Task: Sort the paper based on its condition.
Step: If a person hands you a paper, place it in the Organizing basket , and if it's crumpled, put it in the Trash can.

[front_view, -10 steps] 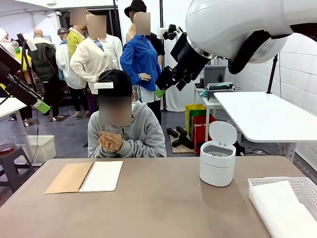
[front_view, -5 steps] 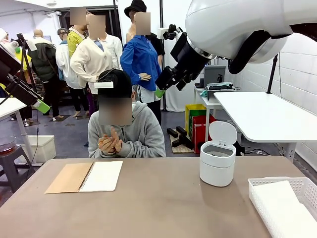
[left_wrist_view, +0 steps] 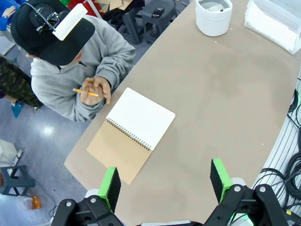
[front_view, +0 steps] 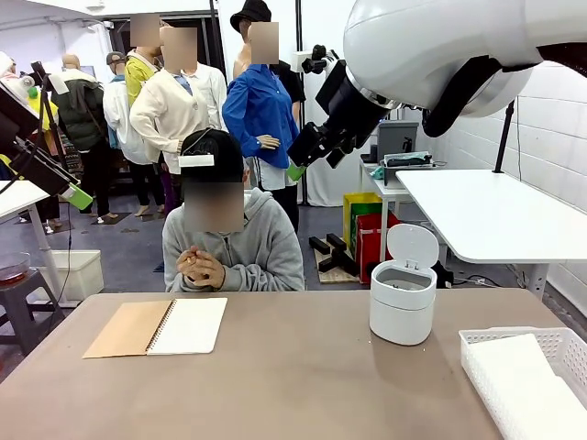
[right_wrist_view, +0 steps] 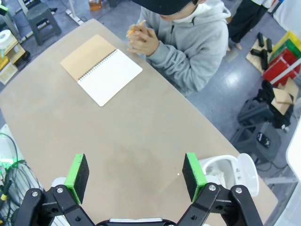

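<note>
basket (front_view: 479, 337): cut off by the right and bottom edges
paper (front_view: 518, 380): runs off the bottom edge with the basket — how many sheets, I cannot tell
bin (right_wrist_view: 223, 167): near side in plain view; what lies inside, I cannot tell
pencil (left_wrist_view: 85, 92): partly buried in the person's hands (left_wrist_view: 96, 87) — tip too small to make out

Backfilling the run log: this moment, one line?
left gripper open, aloft | right gripper open, aloft | notebook open | paper in basket | person's hands clasp pencil
</note>
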Motion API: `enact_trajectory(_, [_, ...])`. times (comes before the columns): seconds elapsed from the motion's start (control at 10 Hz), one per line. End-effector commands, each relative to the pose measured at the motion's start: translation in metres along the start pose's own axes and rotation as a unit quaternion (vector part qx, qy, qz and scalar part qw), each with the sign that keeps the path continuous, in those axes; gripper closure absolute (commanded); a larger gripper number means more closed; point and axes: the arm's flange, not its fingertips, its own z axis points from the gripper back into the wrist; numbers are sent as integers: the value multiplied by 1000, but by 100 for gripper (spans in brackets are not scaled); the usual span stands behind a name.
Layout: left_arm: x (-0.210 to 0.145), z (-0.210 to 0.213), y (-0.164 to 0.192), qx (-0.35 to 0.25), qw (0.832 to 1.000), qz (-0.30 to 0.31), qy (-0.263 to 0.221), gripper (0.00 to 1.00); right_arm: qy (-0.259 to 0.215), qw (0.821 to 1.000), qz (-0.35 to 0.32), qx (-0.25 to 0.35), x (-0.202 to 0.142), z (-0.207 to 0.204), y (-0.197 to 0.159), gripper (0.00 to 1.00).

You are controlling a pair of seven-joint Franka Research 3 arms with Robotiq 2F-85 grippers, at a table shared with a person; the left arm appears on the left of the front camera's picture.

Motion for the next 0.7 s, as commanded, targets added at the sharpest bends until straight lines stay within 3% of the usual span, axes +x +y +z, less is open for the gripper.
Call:
enact_trajectory(0.0, [1, 0, 0, 1, 1000, 0, 0, 0, 0, 1000, 1, 0, 0, 0, 0, 0])
enact_trajectory(0.6, [1, 0, 0, 1, 1000, 0, 0, 0, 0, 1000, 1, 0, 0, 0, 0, 0])
